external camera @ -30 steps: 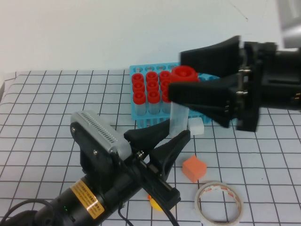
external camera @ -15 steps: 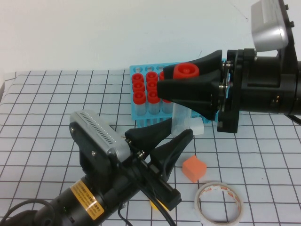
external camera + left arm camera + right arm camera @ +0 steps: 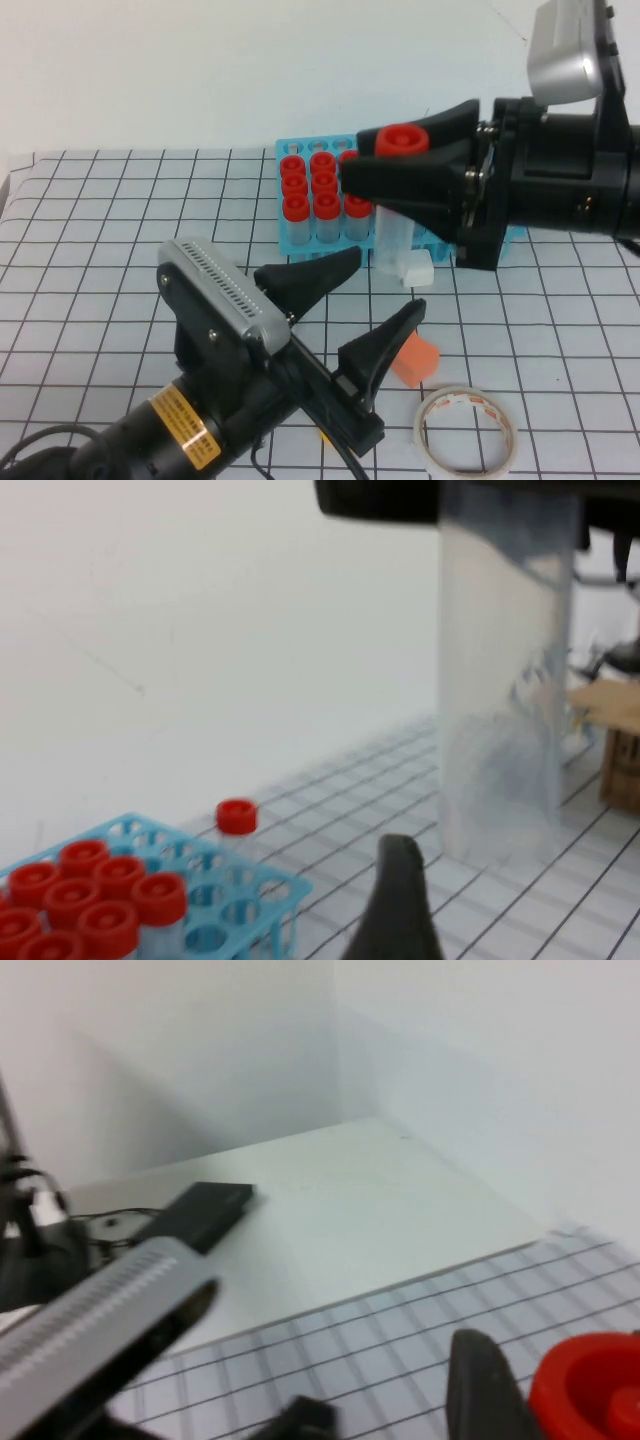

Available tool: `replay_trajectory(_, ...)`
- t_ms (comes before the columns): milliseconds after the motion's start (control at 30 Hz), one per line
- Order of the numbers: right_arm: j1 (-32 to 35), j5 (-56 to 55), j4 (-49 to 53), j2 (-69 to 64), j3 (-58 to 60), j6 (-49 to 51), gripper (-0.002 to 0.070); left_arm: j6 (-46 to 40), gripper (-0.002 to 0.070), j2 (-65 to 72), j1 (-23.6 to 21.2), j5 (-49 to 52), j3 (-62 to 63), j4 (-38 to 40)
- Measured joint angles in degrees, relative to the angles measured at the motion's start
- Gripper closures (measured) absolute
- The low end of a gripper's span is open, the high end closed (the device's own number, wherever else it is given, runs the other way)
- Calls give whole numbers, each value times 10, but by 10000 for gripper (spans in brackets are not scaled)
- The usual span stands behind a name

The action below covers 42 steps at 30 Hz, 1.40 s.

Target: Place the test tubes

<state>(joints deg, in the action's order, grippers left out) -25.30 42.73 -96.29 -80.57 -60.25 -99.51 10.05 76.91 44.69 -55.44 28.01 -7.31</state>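
Observation:
A clear test tube [image 3: 393, 240] with a red cap [image 3: 403, 140] hangs upright in front of the blue rack [image 3: 290, 240]. My right gripper [image 3: 354, 158] reaches in from the right and is shut on the tube just under its cap. Below it my left gripper [image 3: 388, 282] is open, its fingers spread apart and clear of the tube's lower end. In the left wrist view the tube [image 3: 500, 710] hangs beyond one dark finger [image 3: 400, 900]. The right wrist view shows the cap [image 3: 590, 1385] beside a finger [image 3: 485, 1380]. Several red-capped tubes [image 3: 325, 185] stand in the rack.
A white block [image 3: 416, 272] lies just in front of the rack. An orange cube [image 3: 415, 358] and a tape roll [image 3: 466, 428] sit on the gridded mat [image 3: 90, 250] near my left gripper. A small yellow object [image 3: 328, 432] shows under the left arm.
My right gripper has shut on the tube under its cap. My left gripper has opened and let go of the tube's lower end, and the tube has risen slightly.

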Motion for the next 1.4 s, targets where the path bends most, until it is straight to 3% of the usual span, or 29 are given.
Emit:
replay_trajectory(133,0,-61,0,27,0,-22,413,-31,167,-39,0,74,0,0)
replay_trajectory(233,0,-112,1,61,0,-28,413,-73,209,-91,0,163,0,4)
replay_trajectory(333,0,-153,10,95,4,-28,413,-106,332,-165,0,285,0,24)
replay_trajectory(467,0,-189,12,137,34,-28,413,-130,580,-264,0,479,0,44)
replay_trajectory(567,0,-203,13,156,58,-28,413,-136,647,-333,0,577,-9,44)
replay_trajectory(1067,0,-207,15,180,121,-28,414,-110,675,-683,0,660,-159,42)
replay_trajectory(1400,0,-213,15,180,121,-28,414,-110,675,-754,0,738,-164,41)
